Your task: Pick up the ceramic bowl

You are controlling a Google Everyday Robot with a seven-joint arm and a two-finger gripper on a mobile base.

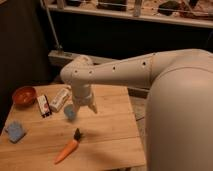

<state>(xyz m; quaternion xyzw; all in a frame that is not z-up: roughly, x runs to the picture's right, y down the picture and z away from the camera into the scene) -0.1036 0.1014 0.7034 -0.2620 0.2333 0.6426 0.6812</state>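
The ceramic bowl point(24, 95) is small, round and orange-red with a darker inside. It stands at the far left of the wooden table point(107, 130). My white arm reaches in from the right. My gripper point(83, 106) hangs over the middle of the table, well to the right of the bowl and just beside a small pale blue cup point(70, 112). The gripper is apart from the bowl, with two packets between them.
A black-edged white packet point(44, 106) and a white packet point(60, 99) lie between the bowl and the cup. A blue sponge point(15, 131) lies at the front left. A carrot point(68, 147) lies near the front. A railing runs behind the table.
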